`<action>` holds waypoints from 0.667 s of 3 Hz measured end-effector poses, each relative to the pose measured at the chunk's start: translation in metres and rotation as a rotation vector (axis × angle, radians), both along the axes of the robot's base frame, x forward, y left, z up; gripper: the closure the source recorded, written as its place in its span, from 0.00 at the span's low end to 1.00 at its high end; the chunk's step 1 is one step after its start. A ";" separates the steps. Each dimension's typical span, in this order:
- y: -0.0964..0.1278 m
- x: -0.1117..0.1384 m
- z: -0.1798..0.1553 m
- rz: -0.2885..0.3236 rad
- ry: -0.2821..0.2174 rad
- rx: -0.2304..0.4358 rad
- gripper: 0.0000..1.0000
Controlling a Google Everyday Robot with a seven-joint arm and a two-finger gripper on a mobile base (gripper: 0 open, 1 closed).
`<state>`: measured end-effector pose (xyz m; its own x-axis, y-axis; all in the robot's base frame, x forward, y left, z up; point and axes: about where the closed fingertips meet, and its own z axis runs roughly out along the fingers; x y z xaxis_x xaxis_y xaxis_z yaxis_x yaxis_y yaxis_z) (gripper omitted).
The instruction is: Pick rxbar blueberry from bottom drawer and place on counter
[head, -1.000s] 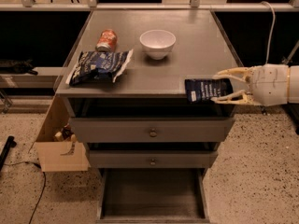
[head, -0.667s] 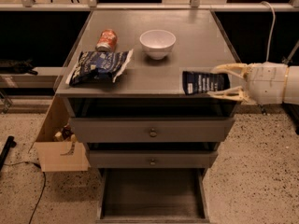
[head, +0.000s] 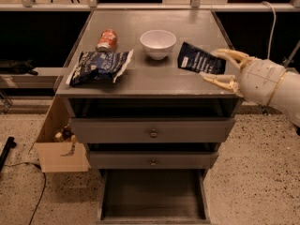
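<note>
Currently, the gripper (head: 209, 64) reaches in from the right over the counter (head: 154, 81), and its fingers (head: 229, 56) are set narrowly on either side of the right end of the rxbar blueberry (head: 194, 57), holding it. The bar sits over the right part of the counter, just beside the white bowl (head: 158, 43); whether its underside touches the surface cannot be told. The bottom drawer (head: 152, 198) stands open below with nothing visible in it, so the step in hand is judged to be the placement. Lower the bar until it lies flat before releasing. Keep it apart from the bowl and inboard of the front and right edges. Spread the fingers only enough to free the wrapper, then retract to the right, away from the chip bag (head: 98, 65) and the can (head: 107, 40).
</note>
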<state>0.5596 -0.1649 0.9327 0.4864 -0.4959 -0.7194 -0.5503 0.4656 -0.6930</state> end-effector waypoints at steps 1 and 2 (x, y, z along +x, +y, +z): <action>-0.010 0.015 0.013 -0.071 -0.022 0.025 1.00; -0.014 0.016 0.019 -0.059 -0.015 0.022 1.00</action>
